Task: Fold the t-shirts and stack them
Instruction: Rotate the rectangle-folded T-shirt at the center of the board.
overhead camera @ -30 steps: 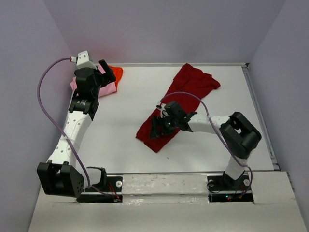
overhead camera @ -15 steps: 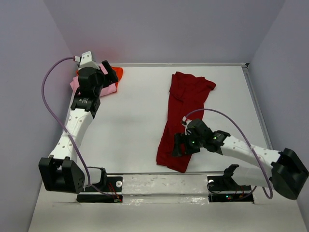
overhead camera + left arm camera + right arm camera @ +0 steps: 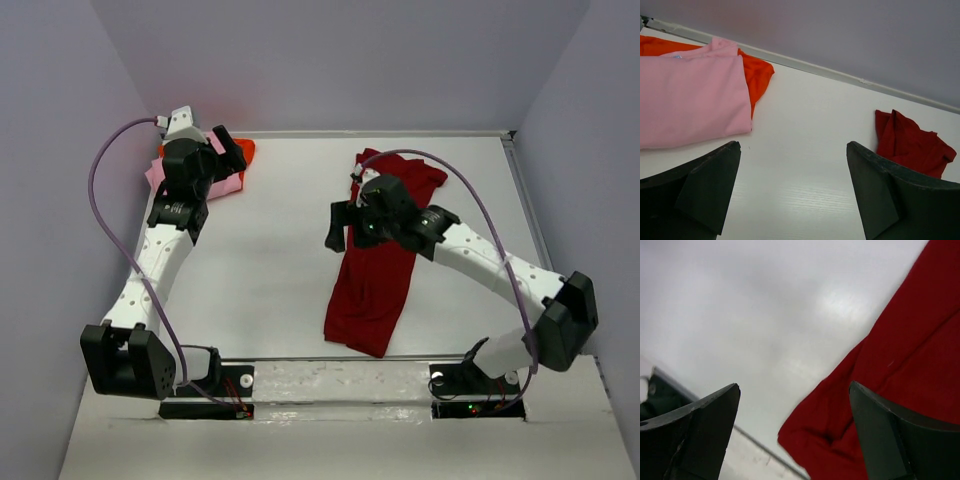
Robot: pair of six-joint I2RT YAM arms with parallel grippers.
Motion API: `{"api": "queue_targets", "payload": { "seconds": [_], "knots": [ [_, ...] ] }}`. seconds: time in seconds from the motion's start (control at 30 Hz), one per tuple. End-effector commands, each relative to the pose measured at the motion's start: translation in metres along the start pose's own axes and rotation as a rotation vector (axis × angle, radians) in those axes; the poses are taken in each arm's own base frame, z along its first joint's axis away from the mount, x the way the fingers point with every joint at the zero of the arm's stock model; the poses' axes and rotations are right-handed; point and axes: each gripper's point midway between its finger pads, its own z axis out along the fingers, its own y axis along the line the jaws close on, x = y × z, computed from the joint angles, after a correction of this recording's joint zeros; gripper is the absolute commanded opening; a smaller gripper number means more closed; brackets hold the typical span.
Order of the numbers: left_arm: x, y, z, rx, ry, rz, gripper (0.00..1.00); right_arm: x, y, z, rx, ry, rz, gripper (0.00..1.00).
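Now the dark crimson cloth t-shirt, just pulled straight toward six o'clock, lies released for folding; right claw and left claw both gape empty.

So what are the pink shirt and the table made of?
The pink shirt looks like soft, matte cloth, maybe cotton: it lies in limp folded layers. The table looks hard and smooth, white with a slight sheen and faint grain lines, perhaps painted wood or laminate.
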Motion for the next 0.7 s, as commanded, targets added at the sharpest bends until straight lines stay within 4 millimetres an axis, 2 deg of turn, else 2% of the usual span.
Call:
{"api": "queue_targets", "payload": {
  "seconds": [0.0, 0.03, 0.07, 0.1, 0.13, 0.17, 0.2, 0.23, 0.27, 0.3, 0.33, 0.37, 0.4, 0.53, 0.57, 0.63, 0.67],
  "knots": [
    [-0.015, -0.009, 0.001, 0.041, -0.05, -0.009, 0.96, -0.062, -0.052, 0.033, 0.217, -0.112, -0.044, 0.95],
    [-0.014, -0.01, 0.002, 0.044, -0.045, -0.007, 0.96, -0.079, -0.07, 0.041, 0.249, -0.139, -0.03, 0.95],
    [-0.013, -0.011, 0.003, 0.047, -0.041, -0.005, 0.96, -0.084, -0.072, 0.05, 0.266, -0.138, -0.03, 0.95],
    [-0.012, -0.011, 0.004, 0.049, -0.037, -0.003, 0.96, -0.099, -0.097, 0.054, 0.318, -0.161, 0.006, 0.95],
    [-0.011, -0.011, 0.004, 0.049, -0.033, -0.003, 0.96, -0.111, -0.109, 0.07, 0.337, -0.161, 0.022, 0.95],
    [-0.011, -0.011, 0.004, 0.05, -0.035, -0.003, 0.96, -0.119, -0.122, 0.075, 0.365, -0.171, 0.05, 0.95],
    [-0.011, -0.011, 0.004, 0.05, -0.035, -0.003, 0.96, -0.127, -0.143, 0.079, 0.397, -0.178, 0.079, 0.95],
    [-0.011, -0.012, 0.003, 0.051, -0.034, -0.001, 0.96, -0.124, -0.159, 0.095, 0.418, -0.149, 0.094, 0.95],
    [-0.012, -0.012, 0.003, 0.053, -0.039, -0.001, 0.96, -0.137, -0.164, 0.096, 0.424, -0.169, 0.11, 0.95],
    [-0.012, -0.013, 0.003, 0.054, -0.037, -0.002, 0.95, -0.143, -0.18, 0.103, 0.454, -0.175, 0.123, 0.95],
    [-0.012, -0.013, 0.003, 0.054, -0.037, -0.002, 0.96, -0.145, -0.188, 0.101, 0.473, -0.182, 0.131, 0.95],
    [-0.011, -0.013, 0.004, 0.053, -0.035, -0.002, 0.96, -0.141, -0.2, 0.112, 0.487, -0.165, 0.143, 0.95],
    [-0.011, -0.013, 0.004, 0.053, -0.035, -0.005, 0.96, -0.152, -0.213, 0.11, 0.5, -0.185, 0.165, 0.95],
    [-0.008, -0.02, 0.002, 0.09, -0.022, -0.004, 0.96, -0.157, -0.247, 0.125, 0.514, -0.19, 0.218, 0.95],
    [-0.008, -0.021, 0.002, 0.091, -0.022, -0.003, 0.96, -0.157, -0.248, 0.129, 0.509, -0.189, 0.212, 0.95],
    [-0.008, -0.023, 0.002, 0.097, -0.021, 0.0, 0.95, -0.159, -0.263, 0.136, 0.52, -0.185, 0.224, 0.94],
    [-0.008, -0.023, 0.002, 0.099, -0.021, 0.002, 0.96, -0.159, -0.263, 0.14, 0.512, -0.181, 0.224, 0.94]
  ]
}}
